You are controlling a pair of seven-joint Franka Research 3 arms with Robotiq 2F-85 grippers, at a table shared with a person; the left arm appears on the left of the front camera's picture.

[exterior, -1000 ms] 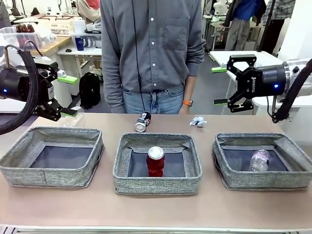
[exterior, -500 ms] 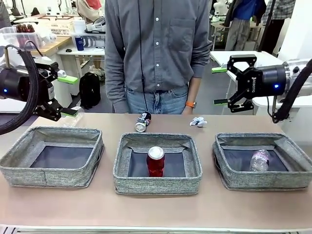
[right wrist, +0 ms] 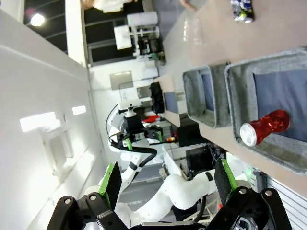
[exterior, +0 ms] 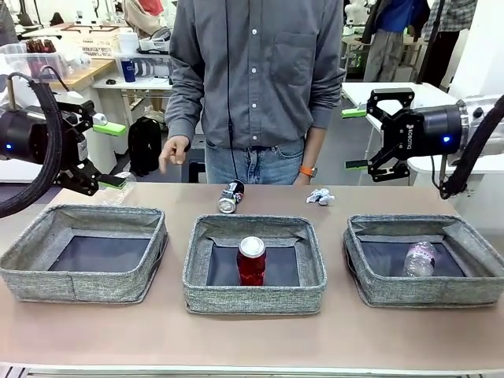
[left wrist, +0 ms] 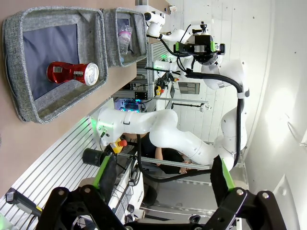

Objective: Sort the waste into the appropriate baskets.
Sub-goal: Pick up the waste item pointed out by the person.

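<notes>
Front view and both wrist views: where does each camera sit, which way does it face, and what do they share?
Front view: fixed on the robot's side, faces across the table at the person; left tool and right tool, both open, at its sides.
Left wrist view: on the left wrist, rolled sideways, faces the right tool; own fingers at bottom.
Right wrist view: on the right wrist, rolled sideways, faces the left tool; own fingers at bottom.
All three share the red can in the middle basket.

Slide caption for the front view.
Red soda can upright in middle grey woven basket; clear plastic bottle in right one.
</notes>
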